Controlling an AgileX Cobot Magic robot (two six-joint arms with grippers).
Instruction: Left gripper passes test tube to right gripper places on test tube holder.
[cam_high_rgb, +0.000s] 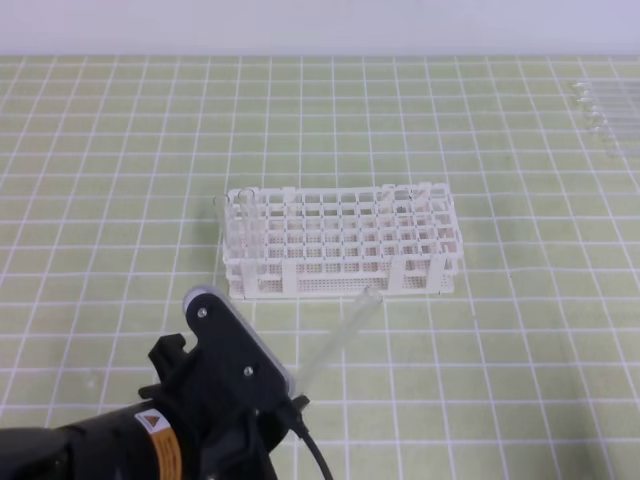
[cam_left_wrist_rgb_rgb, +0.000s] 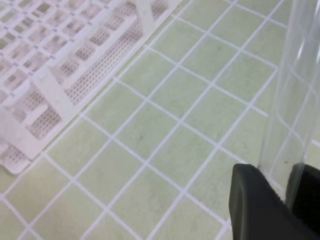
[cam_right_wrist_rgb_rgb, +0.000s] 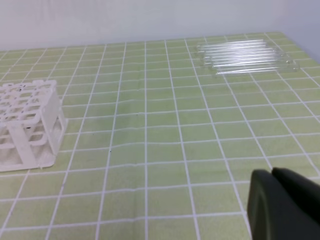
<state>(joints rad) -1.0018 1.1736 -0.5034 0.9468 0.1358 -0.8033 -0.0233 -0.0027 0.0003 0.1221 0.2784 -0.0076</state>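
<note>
The test tube (cam_high_rgb: 340, 340) is clear, smooth glass that the grid lines show through. The rack (cam_high_rgb: 340, 245) looks like matt white plastic, with a finely perforated base. The left claw (cam_left_wrist_rgb_rgb: 272, 207) is smooth, matt black plastic. The counter (cam_high_rgb: 520, 330) has a dull, pale green mat ruled with white lines. The spare tubes (cam_right_wrist_rgb_rgb: 245, 55) look glossy and clear.

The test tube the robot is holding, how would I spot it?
Find the white plastic lattice rack mid-table. In front of it, a long clear glass tube slants up from the left arm's black end effector. Unlike the clear tubes lying far right, it's lifted and alone.
</note>
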